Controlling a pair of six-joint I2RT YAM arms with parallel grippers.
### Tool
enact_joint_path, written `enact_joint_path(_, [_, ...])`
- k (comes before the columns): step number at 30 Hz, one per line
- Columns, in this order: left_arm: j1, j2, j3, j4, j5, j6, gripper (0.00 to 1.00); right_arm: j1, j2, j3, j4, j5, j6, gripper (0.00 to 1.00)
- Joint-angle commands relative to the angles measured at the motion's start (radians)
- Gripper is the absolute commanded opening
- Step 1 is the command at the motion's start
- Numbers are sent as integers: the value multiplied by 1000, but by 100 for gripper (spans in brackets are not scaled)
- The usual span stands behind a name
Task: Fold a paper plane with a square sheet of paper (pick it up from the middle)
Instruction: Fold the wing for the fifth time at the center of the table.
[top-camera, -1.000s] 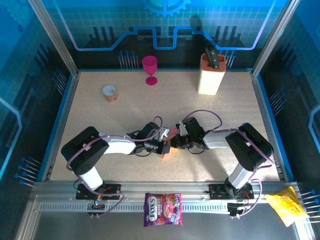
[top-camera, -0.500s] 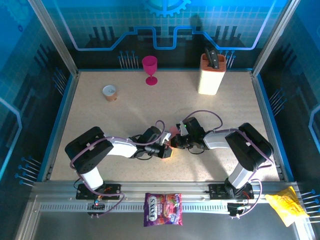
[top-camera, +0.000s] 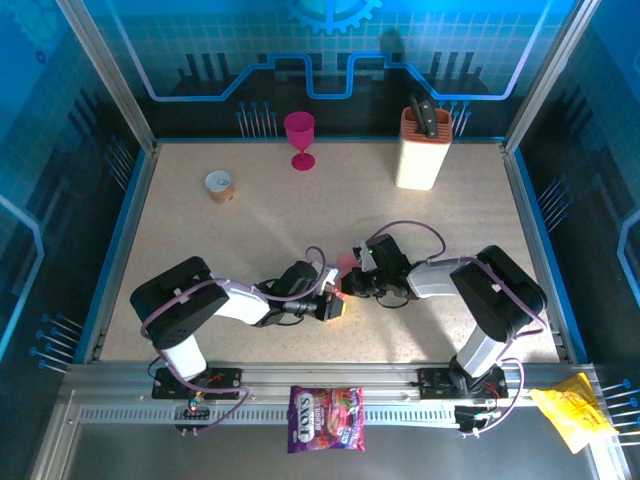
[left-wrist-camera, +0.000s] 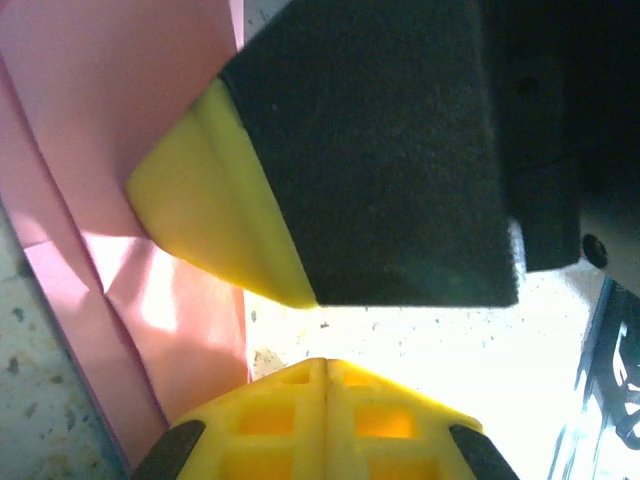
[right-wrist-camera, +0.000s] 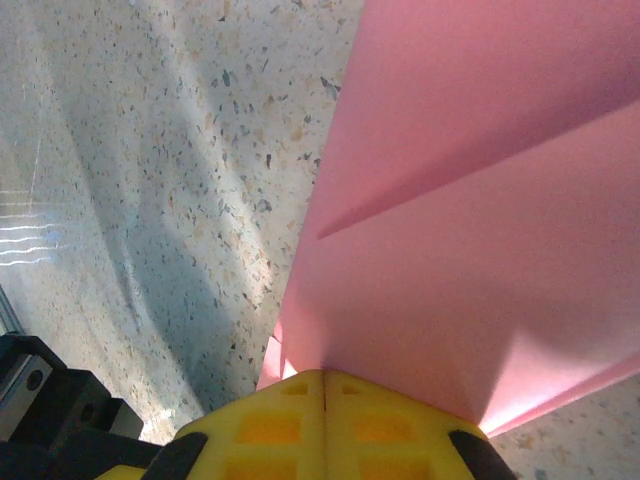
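The salmon-pink sheet of paper (top-camera: 347, 264) lies folded and creased on the speckled table, mid-front, between the two wrists. In the right wrist view the paper (right-wrist-camera: 480, 200) spreads out ahead of my right gripper (right-wrist-camera: 325, 378), which is shut with its yellow tips against the sheet's near edge. My left gripper (left-wrist-camera: 326, 368) is shut too, over bare table just right of the paper (left-wrist-camera: 150, 100), with nothing in it. One of the right gripper's fingers (left-wrist-camera: 370, 150) hangs close above it. From overhead, the left gripper (top-camera: 338, 308) and right gripper (top-camera: 347, 287) nearly touch.
At the back stand a magenta goblet (top-camera: 299, 133), a cream knife block (top-camera: 422, 148) and a small paper cup (top-camera: 220, 185). A purple candy bag (top-camera: 326, 418) and a yellow wrapper (top-camera: 573, 412) lie on the front rail. Aluminium posts frame the table (top-camera: 200, 240).
My left gripper has slid slightly toward the front edge. The right arm has stayed put, and both grippers have stayed shut.
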Motion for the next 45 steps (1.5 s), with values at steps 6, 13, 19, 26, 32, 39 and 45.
enact_joint_path(6, [-88,-10,-143,-73,25,-105,0,-15,120,-58,-186,202,3,0])
enact_joint_path(13, [-161,-42,-240,-17,14,-199,0,-15,114,-58,-186,198,10,0])
enact_joint_path(19, [-154,-211,-250,-101,-32,-204,0,-15,97,-65,-196,195,5,0])
enact_joint_path(26, [-3,-387,-65,-329,-32,-65,0,-15,101,-67,-197,192,0,0])
enact_joint_path(32, [93,-264,93,-369,49,48,0,-15,107,-70,-192,193,0,0])
enact_joint_path(39, [106,-86,168,-334,99,99,0,-15,107,-74,-189,194,6,0])
enact_joint_path(45, [106,-35,146,-264,95,75,0,-15,106,-69,-191,191,6,0])
